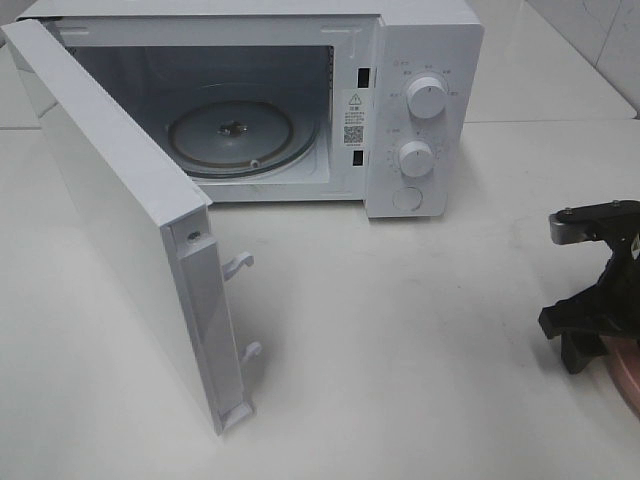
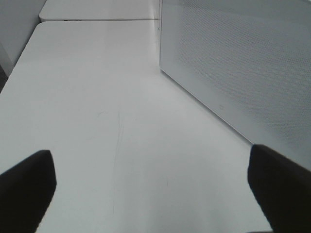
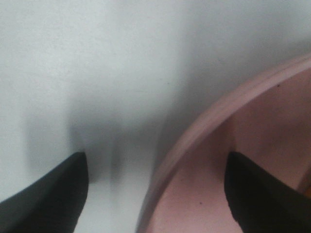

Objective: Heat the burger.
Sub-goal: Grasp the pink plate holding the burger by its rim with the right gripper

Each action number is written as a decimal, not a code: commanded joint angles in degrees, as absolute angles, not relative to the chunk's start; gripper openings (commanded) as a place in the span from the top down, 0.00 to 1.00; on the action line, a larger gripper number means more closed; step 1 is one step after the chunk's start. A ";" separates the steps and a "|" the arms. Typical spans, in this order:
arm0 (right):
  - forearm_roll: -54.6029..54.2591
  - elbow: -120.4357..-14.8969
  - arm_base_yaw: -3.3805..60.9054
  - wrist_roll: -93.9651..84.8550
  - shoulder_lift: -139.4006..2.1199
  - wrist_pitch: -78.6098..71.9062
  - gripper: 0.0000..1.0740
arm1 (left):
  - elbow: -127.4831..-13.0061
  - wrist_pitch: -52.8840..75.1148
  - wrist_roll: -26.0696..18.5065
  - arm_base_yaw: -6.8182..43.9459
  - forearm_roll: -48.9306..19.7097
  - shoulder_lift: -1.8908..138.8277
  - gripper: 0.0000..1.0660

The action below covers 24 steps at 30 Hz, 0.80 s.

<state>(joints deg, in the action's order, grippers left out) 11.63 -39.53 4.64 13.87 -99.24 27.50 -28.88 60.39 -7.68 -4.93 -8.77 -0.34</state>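
Your right gripper [image 3: 156, 158] stands spread astride the pink plate [image 3: 262, 116] rim (contact unclear); your left gripper [image 2: 150, 155] gapes wide, empty.

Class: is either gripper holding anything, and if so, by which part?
Nothing held yet: left gripper open over the table; right gripper open, straddling the rim of the pink plate.

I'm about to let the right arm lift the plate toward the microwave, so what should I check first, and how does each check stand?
1. White microwave door swung wide open: ok.
2. Round glass turntable bare: ok.
3. Right gripper open, fingers either side of the round pink plate rim: ok.
4. Burger sitting on that plate: cannot tell, out of view.
5. Left gripper open, empty, over the white table beside the door: ok.
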 commanded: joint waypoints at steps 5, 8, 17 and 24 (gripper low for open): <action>12.03 -39.42 4.18 13.92 -100.32 28.76 0.37 | -28.65 59.59 -7.22 -5.04 -8.65 -1.43 0.06; 12.03 -39.42 4.18 14.78 -100.32 29.34 0.52 | -28.65 59.59 -7.22 -5.04 -8.65 -1.43 0.06; 13.12 -39.42 4.24 15.47 -100.10 31.63 1.00 | -28.65 59.59 -7.22 -5.04 -8.65 -1.43 0.06; 13.35 -39.48 4.41 16.10 -100.10 32.54 1.00 | -28.65 59.59 -7.22 -5.04 -8.65 -1.43 0.06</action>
